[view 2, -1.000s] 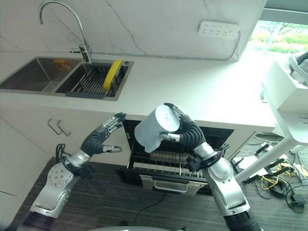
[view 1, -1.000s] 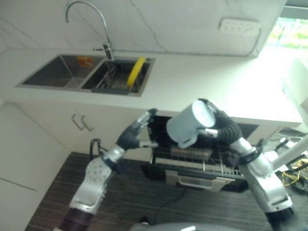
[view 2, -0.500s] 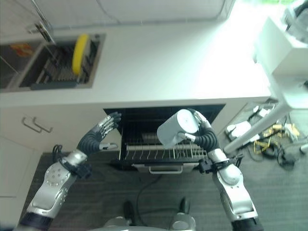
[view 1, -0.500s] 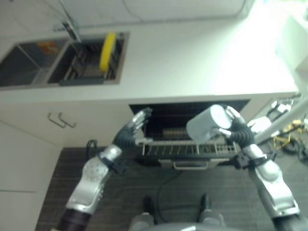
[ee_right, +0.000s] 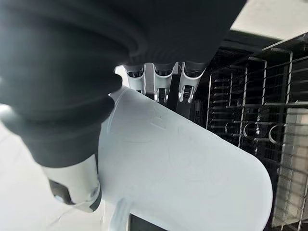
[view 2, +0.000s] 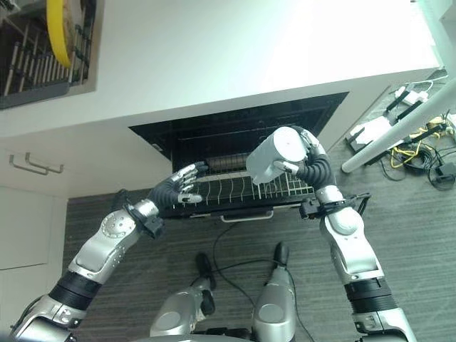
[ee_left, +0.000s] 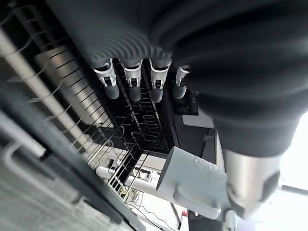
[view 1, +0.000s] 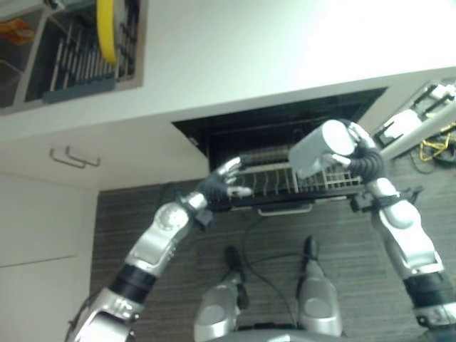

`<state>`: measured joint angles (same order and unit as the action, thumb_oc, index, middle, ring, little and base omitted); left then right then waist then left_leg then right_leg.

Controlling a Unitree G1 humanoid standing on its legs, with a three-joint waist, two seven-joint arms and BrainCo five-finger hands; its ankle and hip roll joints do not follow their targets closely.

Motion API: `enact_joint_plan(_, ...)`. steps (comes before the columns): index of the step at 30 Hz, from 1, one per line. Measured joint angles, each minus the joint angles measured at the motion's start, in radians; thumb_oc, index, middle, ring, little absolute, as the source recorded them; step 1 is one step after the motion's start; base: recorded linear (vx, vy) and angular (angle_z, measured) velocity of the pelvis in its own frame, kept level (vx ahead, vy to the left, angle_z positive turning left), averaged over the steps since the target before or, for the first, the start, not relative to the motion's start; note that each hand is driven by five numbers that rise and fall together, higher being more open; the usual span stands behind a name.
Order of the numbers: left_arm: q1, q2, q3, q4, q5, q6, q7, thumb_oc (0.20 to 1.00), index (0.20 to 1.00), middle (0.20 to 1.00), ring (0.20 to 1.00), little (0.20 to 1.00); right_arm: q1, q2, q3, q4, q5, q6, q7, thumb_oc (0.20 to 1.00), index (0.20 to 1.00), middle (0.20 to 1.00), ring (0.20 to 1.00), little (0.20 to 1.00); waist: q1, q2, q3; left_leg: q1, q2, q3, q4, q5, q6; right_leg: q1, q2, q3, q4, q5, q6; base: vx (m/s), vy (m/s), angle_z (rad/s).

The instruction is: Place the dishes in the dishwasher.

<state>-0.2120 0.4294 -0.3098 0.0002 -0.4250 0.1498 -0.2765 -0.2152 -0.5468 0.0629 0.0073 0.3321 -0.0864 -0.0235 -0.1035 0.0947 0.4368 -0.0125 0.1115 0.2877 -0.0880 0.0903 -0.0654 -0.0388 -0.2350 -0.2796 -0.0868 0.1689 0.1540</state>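
My right hand (view 2: 311, 161) is shut on a pale grey mug (view 2: 274, 154), tilted on its side just above the right half of the pulled-out wire rack (view 2: 235, 194) of the dishwasher (view 1: 285, 130). In the right wrist view its fingers (ee_right: 163, 83) curl round the mug (ee_right: 187, 168). My left hand (view 2: 178, 192) is open at the rack's front left corner, fingers relaxed over the wires (ee_left: 130, 120). The left wrist view also catches the mug (ee_left: 192, 185) from across the rack.
A ribbed metal piece (view 2: 217, 165) lies at the back of the rack. A yellow plate (view 1: 107, 28) stands in the sink's drainer at the upper left. The white counter (view 1: 228, 50) overhangs the dishwasher. Cupboard handles (view 1: 71, 155) are at the left, a white leg (view 2: 388, 139) and cables at the right.
The camera has tipped downward, so the whole view shifted. My right hand has lowered the mug toward the rack. My left hand has reached in to the rack's front left corner.
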Motion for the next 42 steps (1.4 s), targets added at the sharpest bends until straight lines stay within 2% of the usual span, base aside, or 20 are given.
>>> enact_joint_plan(4, 0.011, -0.033, -0.006, 0.173, -0.01, 0.081, 0.084, 1.0, 1.0, 1.0, 1.0, 1.0, -0.008, 0.0, 0.002, 0.035, 0.001, 0.056, -0.029, 0.2, 0.2, 0.2, 0.2, 0.2, -0.001, -0.012, -0.08, 0.001, 0.006, 0.001, 0.0, 0.003, -0.007, 0.002, 0.006, -0.003, 0.0, -0.003, -0.002, 0.08, -0.032, -0.01)
enact_joint_plan(6, 0.013, -0.039, 0.003, 0.243, 0.009, 0.104, 0.114, 1.0, 1.0, 1.0, 1.0, 1.0, -0.008, 0.002, 0.005, 0.036, 0.001, 0.063, -0.031, 0.2, 0.2, 0.2, 0.2, 0.2, -0.002, -0.027, -0.093, 0.017, 0.008, -0.001, 0.0, 0.003, -0.007, 0.017, 0.008, -0.004, 0.0, -0.004, -0.002, 0.05, -0.021, 0.02)
enact_joint_plan(9, -0.012, -0.099, 0.043, 0.348, -0.086, 0.136, 0.112, 1.0, 1.0, 1.0, 1.0, 1.0, -0.008, 0.028, 0.01, 0.046, 0.001, 0.096, -0.03, 0.2, 0.2, 0.2, 0.2, 0.2, -0.001, -0.046, -0.131, 0.021, 0.008, -0.001, 0.0, 0.002, -0.009, 0.022, 0.007, -0.004, 0.0, -0.007, -0.001, 0.05, -0.014, 0.01)
enact_joint_plan(12, -0.029, -0.13, 0.074, 0.463, -0.139, 0.14, 0.077, 1.0, 1.0, 1.0, 1.0, 1.0, -0.006, 0.029, 0.028, 0.083, 0.002, 0.104, -0.022, 0.2, 0.2, 0.2, 0.2, 0.2, -0.004, -0.047, -0.158, 0.036, 0.008, 0.001, -0.006, -0.009, -0.011, 0.035, 0.007, -0.001, 0.0, -0.01, 0.002, 0.04, 0.02, -0.03)
enact_joint_plan(14, -0.079, -0.112, 0.061, 0.586, -0.081, 0.147, 0.053, 1.0, 1.0, 1.0, 1.0, 1.0, -0.008, 0.018, 0.052, 0.09, 0.003, 0.123, -0.013, 0.2, 0.2, 0.2, 0.2, 0.2, -0.016, -0.045, -0.187, 0.036, 0.008, 0.004, -0.006, -0.011, -0.009, 0.033, 0.007, -0.001, 0.0, -0.011, 0.003, 0.08, 0.059, -0.06)
enact_joint_plan(16, -0.119, -0.102, 0.033, 0.671, 0.027, 0.156, 0.037, 1.0, 1.0, 1.0, 1.0, 1.0, -0.009, 0.01, 0.056, 0.09, 0.003, 0.143, -0.007, 0.2, 0.2, 0.2, 0.2, 0.2, -0.029, -0.045, -0.19, 0.055, 0.006, 0.021, -0.006, -0.009, -0.011, 0.044, 0.005, 0.008, 0.0, -0.012, 0.004, 0.07, 0.054, -0.13)
enact_joint_plan(19, -0.139, -0.107, 0.033, 0.702, 0.142, 0.2, 0.009, 1.0, 1.0, 1.0, 1.0, 1.0, -0.01, 0.005, 0.055, 0.089, 0.003, 0.172, 0.008, 0.2, 0.2, 0.2, 0.2, 0.2, -0.051, -0.04, -0.192, 0.068, 0.006, 0.028, -0.006, -0.015, -0.014, 0.05, 0.006, 0.02, 0.0, -0.014, 0.006, 0.06, 0.046, -0.13)
enact_joint_plan(22, -0.162, -0.113, -0.012, 0.71, 0.313, 0.237, -0.085, 1.0, 1.0, 1.0, 1.0, 1.0, -0.01, -0.02, 0.056, 0.094, 0.003, 0.21, 0.04, 0.2, 0.2, 0.2, 0.2, 0.2, -0.06, -0.018, -0.205, 0.073, 0.005, 0.034, -0.006, -0.017, -0.014, 0.05, 0.006, 0.025, 0.0, -0.015, 0.008, 0.06, 0.081, -0.05)
enact_joint_plan(23, -0.163, -0.113, -0.016, 0.707, 0.331, 0.248, -0.102, 1.0, 1.0, 1.0, 1.0, 1.0, -0.01, -0.021, 0.056, 0.097, 0.003, 0.21, 0.043, 0.2, 0.2, 0.2, 0.2, 0.2, -0.061, -0.014, -0.207, 0.075, 0.006, 0.037, -0.006, -0.018, -0.015, 0.05, 0.006, 0.027, 0.0, -0.016, 0.008, 0.02, 0.072, -0.09)
enact_joint_plan(26, -0.174, -0.116, -0.047, 0.71, 0.432, 0.295, -0.239, 1.0, 1.0, 1.0, 1.0, 1.0, -0.021, -0.042, 0.06, 0.099, 0.002, 0.238, 0.063, 0.2, 0.2, 0.2, 0.2, 0.2, -0.061, 0.009, -0.207, 0.083, 0.004, 0.051, -0.006, -0.024, -0.016, 0.048, 0.006, 0.043, -0.001, -0.017, 0.009, 0.02, 0.09, -0.13)
enact_joint_plan(29, -0.173, -0.126, -0.096, 0.752, 0.523, 0.35, -0.372, 1.0, 1.0, 1.0, 1.0, 1.0, -0.038, -0.062, 0.066, 0.101, 0.001, 0.255, 0.075, 0.2, 0.2, 0.2, 0.2, 0.2, -0.084, 0.048, -0.206, 0.081, 0.003, 0.056, -0.006, -0.027, -0.017, 0.04, 0.005, 0.049, -0.001, -0.019, 0.012, 0.04, 0.1, -0.08)
enact_joint_plan(31, -0.156, -0.126, -0.122, 0.779, 0.556, 0.359, -0.439, 1.0, 1.0, 1.0, 1.0, 1.0, -0.04, -0.089, 0.066, 0.103, 0.001, 0.267, 0.085, 0.2, 0.2, 0.2, 0.2, 0.2, -0.084, 0.074, -0.205, 0.078, 0.001, 0.058, -0.006, -0.027, -0.017, 0.035, 0.003, 0.049, -0.001, -0.019, 0.012, 0.02, 0.086, -0.04)
enact_joint_plan(34, -0.149, -0.127, -0.12, 0.751, 0.603, 0.358, -0.481, 1.0, 1.0, 1.0, 1.0, 1.0, -0.058, -0.093, 0.066, 0.111, -0.018, 0.277, 0.103, 0.2, 0.2, 0.2, 0.2, 0.2, -0.084, 0.09, -0.203, 0.079, -0.001, 0.059, -0.006, -0.028, -0.016, 0.034, 0.001, 0.05, -0.001, -0.021, 0.015, 0.03, 0.1, -0.01)
enact_joint_plan(39, -0.14, -0.101, -0.119, 0.671, 0.568, 0.361, -0.503, 1.0, 1.0, 1.0, 1.0, 1.0, -0.067, -0.102, 0.065, 0.115, -0.02, 0.297, 0.124, 0.2, 0.2, 0.2, 0.2, 0.2, -0.083, 0.116, -0.189, 0.082, -0.003, 0.059, -0.006, -0.03, -0.015, 0.038, -0.001, 0.05, -0.002, -0.022, 0.016, 0.04, 0.055, 0.0)
enact_joint_plan(42, -0.048, -0.043, -0.101, 0.475, 0.391, 0.377, -0.465, 1.0, 1.0, 1.0, 1.0, 1.0, -0.063, -0.109, 0.063, 0.116, -0.038, 0.298, 0.124, 0.2, 0.2, 0.2, 0.2, 0.2, -0.078, 0.125, -0.182, 0.087, -0.002, 0.054, -0.001, -0.029, -0.015, 0.048, -0.001, 0.047, -0.002, -0.023, 0.018, 0.0, -0.018, 0.05)
